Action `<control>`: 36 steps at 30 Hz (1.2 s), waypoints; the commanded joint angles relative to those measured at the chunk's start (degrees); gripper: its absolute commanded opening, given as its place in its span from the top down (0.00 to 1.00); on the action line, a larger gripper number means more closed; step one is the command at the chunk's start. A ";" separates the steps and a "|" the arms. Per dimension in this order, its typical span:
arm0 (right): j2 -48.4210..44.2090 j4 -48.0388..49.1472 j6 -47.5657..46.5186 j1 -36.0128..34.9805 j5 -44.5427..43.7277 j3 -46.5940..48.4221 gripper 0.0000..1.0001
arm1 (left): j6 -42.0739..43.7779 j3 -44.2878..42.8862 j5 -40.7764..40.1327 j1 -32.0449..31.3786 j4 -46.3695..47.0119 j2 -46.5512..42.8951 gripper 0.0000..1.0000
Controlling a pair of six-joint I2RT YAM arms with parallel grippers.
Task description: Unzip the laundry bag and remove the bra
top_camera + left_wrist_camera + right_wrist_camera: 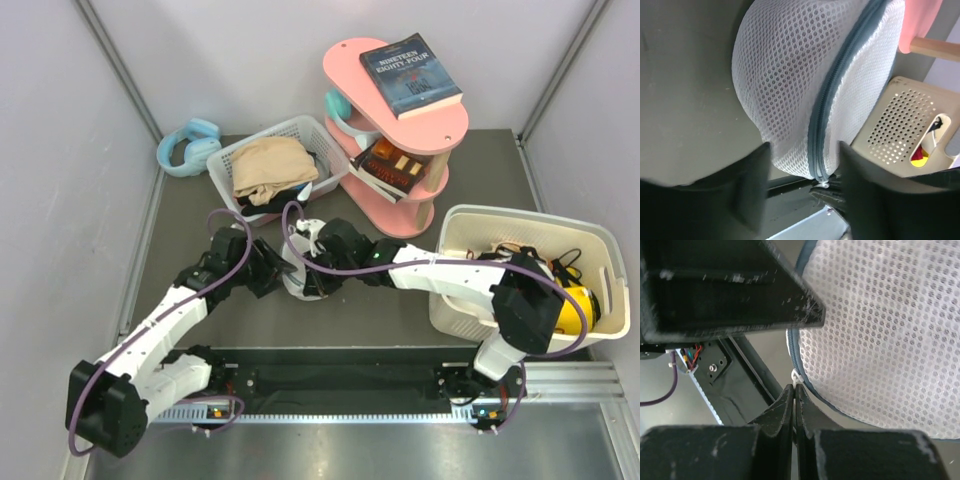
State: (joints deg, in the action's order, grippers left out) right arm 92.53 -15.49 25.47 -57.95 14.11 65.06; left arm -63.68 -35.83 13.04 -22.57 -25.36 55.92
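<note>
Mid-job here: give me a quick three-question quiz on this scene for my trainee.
1. True or false: the bag is already unzipped.
2. The shut right gripper meets the: A) basket B) zipper pull C) tub
3. Fill in: the open left gripper straddles the edge of the ____.
Key: 1 false, the zipper looks closed where visible; 2 B; 3 bag.

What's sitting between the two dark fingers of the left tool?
The laundry bag: its mesh edge and teal zipper sit in the gap of the left tool, seen in the left wrist view.
</note>
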 commanded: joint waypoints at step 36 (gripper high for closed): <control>-7.72 -1.21 -1.74 3.55 -3.12 -7.23 1.00 | 7.33 -2.22 3.84 7.54 3.92 2.60 1.00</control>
State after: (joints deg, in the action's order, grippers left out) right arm 87.02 -15.46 24.56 -54.85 12.10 56.73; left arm -60.80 -34.37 16.95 -15.94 -23.79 55.55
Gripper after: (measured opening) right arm 0.007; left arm 0.029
